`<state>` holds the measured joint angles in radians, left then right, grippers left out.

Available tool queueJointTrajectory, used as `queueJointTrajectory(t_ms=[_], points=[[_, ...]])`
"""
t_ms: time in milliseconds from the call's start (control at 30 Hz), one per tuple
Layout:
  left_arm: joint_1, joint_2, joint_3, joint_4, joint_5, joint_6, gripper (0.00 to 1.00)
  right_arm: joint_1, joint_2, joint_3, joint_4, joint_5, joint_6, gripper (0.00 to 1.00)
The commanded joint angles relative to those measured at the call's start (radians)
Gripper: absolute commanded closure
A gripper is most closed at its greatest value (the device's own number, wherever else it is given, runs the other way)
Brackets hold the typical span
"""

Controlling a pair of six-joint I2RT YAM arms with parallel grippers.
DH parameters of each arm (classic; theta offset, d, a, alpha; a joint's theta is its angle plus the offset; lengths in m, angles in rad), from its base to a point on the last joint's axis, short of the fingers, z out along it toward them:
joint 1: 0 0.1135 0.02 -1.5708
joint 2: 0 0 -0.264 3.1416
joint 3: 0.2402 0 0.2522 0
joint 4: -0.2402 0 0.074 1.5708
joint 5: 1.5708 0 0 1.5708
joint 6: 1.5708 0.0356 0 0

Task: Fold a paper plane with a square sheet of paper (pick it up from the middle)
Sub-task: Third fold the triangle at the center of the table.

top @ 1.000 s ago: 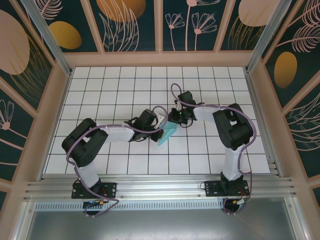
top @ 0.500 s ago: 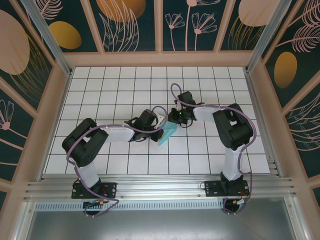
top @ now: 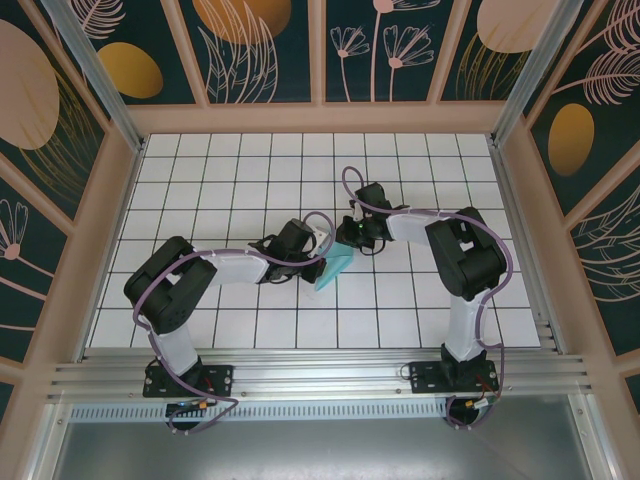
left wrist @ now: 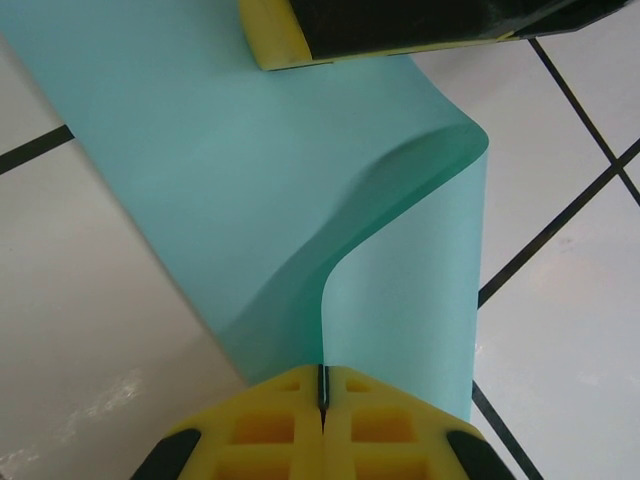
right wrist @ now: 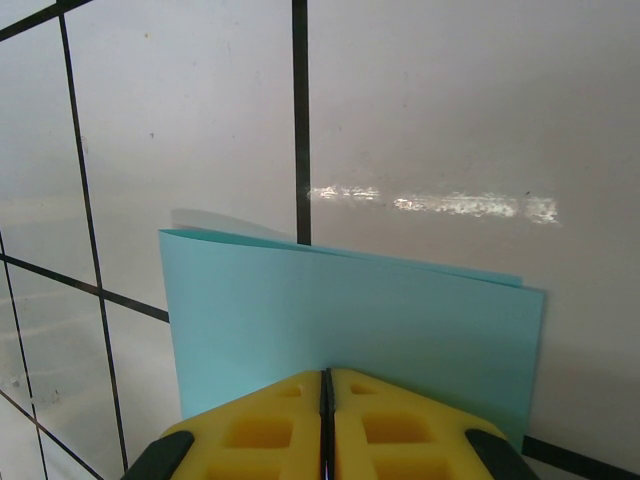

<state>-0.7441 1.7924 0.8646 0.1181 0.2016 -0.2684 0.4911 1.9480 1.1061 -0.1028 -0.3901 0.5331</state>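
The left gripper (left wrist: 322, 385) was clamped on the near edge of the bowed, doubled-over paper (left wrist: 250, 180), its pads pressed together with the sheet between them. The paper was held over the middle of the table (top: 200, 190) between both arms. At its far edge, the right gripper (right wrist: 326, 385) was pressing on it from above.

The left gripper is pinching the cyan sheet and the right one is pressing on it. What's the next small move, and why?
Probably ease the sheet of paper down onto the table to flatten the bend. The left gripper is shut on it and the right gripper presses on it from above; it is doubled over, but the bend looks rounded, not creased.
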Motion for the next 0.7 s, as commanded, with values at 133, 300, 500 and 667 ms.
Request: queueJointTrajectory(t_ms=[133,300,500,667], points=[[0.007,0.020,-0.032,-0.007,0.022,-0.029,0.93,0.017,0.046,-0.024,-0.057,0.057,0.011,0.88],[0.007,-0.001,-0.048,0.019,0.031,-0.069,0.93,0.018,0.046,-0.029,-0.051,0.060,0.019,0.89],[0.008,-0.011,-0.041,0.045,0.072,-0.092,0.91,0.020,0.047,-0.030,-0.051,0.059,0.020,0.89],[0.008,-0.007,-0.047,0.043,0.066,-0.093,0.91,0.021,0.046,-0.029,-0.050,0.057,0.025,0.89]])
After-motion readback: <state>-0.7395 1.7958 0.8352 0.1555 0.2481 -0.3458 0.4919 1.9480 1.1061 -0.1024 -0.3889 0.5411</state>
